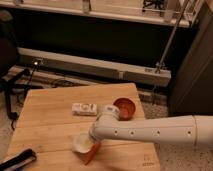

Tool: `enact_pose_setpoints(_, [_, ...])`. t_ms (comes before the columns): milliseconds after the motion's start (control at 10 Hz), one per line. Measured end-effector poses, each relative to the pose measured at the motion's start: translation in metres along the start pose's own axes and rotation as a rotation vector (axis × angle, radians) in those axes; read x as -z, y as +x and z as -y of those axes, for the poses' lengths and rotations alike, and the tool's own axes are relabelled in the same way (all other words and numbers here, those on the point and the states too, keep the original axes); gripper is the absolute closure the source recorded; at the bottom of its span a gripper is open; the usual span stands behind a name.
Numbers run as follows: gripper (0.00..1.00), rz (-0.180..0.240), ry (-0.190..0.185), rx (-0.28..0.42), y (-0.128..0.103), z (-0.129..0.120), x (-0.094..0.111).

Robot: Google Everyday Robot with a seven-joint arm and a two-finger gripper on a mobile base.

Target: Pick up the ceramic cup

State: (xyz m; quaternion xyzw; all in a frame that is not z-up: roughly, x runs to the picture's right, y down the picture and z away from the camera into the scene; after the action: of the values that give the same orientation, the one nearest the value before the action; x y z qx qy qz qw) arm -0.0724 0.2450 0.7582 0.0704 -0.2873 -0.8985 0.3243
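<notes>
Tabletop (45, 125) of pale wood stood before you, a dark wall and pale ledge (95, 65) behind, cables (55, 82) on the floor. Your ceramic cup (81, 143) sat near the front edge, just beside the carrot (91, 153). Your gripper (92, 136) hung at the cup under the white arm (150, 131); spread or pinching, you could not tell

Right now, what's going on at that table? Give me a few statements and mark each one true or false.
1. The claw is down at the white cup. True.
2. A carrot lies right beside the cup. True.
3. The cup sits inside the orange-red bowl. False: the bowl stands apart, farther back.
4. The table is made of glass. False: it is wood.
</notes>
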Motion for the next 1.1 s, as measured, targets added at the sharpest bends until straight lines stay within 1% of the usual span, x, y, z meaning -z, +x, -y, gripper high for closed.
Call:
enact_pose_setpoints(100, [0.46,0.002,0.008,0.008,0.001,0.002,-0.007])
enact_pose_setpoints(300, [0.68,0.000,0.012,0.014,0.003,0.001,-0.016])
enact_pose_setpoints(400, [0.76,-0.002,0.013,0.016,0.004,0.001,-0.018])
enact_pose_setpoints(500, [0.88,-0.004,0.013,0.016,0.006,0.000,-0.020])
enact_pose_setpoints(600, [0.96,-0.004,0.013,0.016,0.006,0.000,-0.021])
enact_pose_setpoints(700, [1.00,-0.005,0.011,0.014,0.006,0.000,-0.021])
enact_pose_setpoints(800, [1.00,-0.009,0.003,0.015,0.009,-0.002,-0.018])
enact_pose_setpoints(900, [0.98,-0.014,0.001,0.025,0.013,-0.003,-0.014])
enact_pose_setpoints(1000, [0.93,-0.014,0.005,0.042,0.017,-0.001,-0.009])
enact_pose_setpoints(1100, [0.83,-0.008,0.010,0.074,0.026,0.000,-0.001])
